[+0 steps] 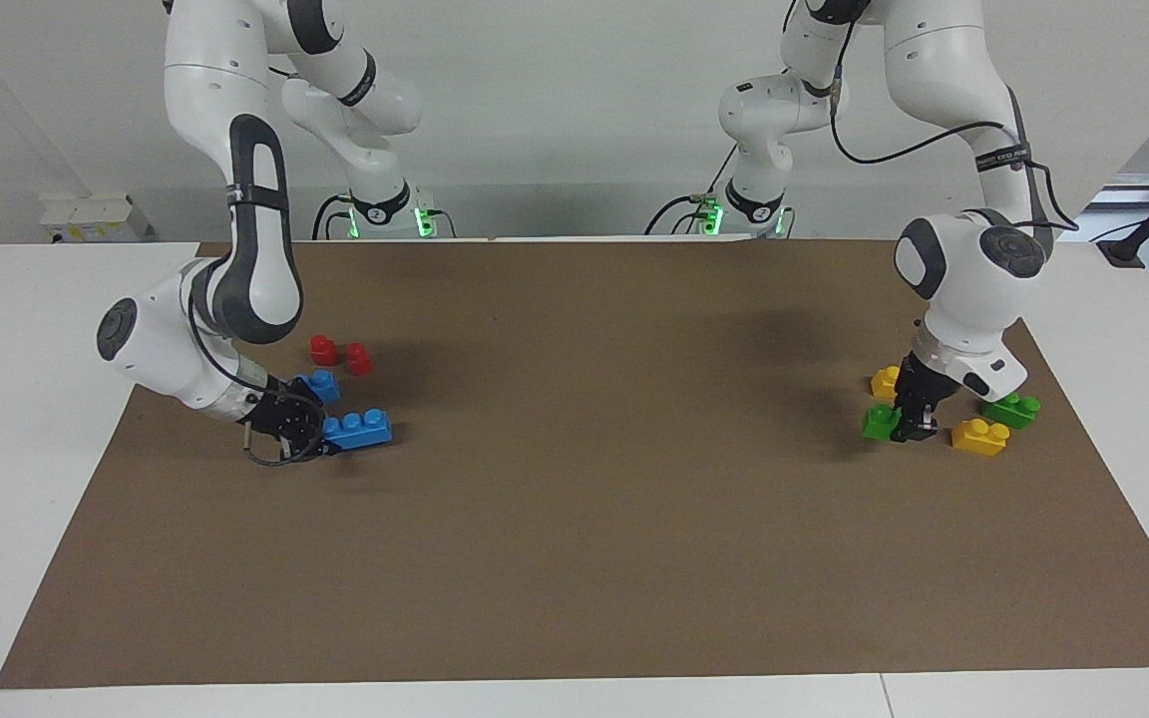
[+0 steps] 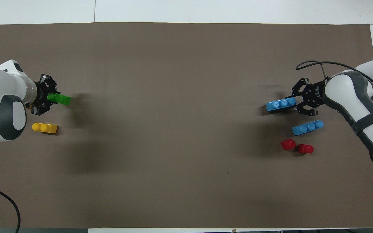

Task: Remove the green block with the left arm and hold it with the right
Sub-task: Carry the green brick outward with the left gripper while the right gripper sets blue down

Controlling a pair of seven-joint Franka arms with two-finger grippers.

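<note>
Yellow brick (image 1: 979,437) and another green brick (image 1: 1011,409) flank the green block (image 1: 880,422), pinched by left gripper (image 1: 915,427) fingers; right gripper (image 1: 327,447) fingers clasp a blue brick (image 1: 359,429).

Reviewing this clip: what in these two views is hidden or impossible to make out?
- Overhead view: the left arm covers the second green block and the yellow block lying farther from the robots.
- Facing view: the left gripper itself hides part of the green block.
- Facing view: the right gripper likewise hides part of the blue block.
- Facing view: the top edge cuts off both arms' upper links.
</note>
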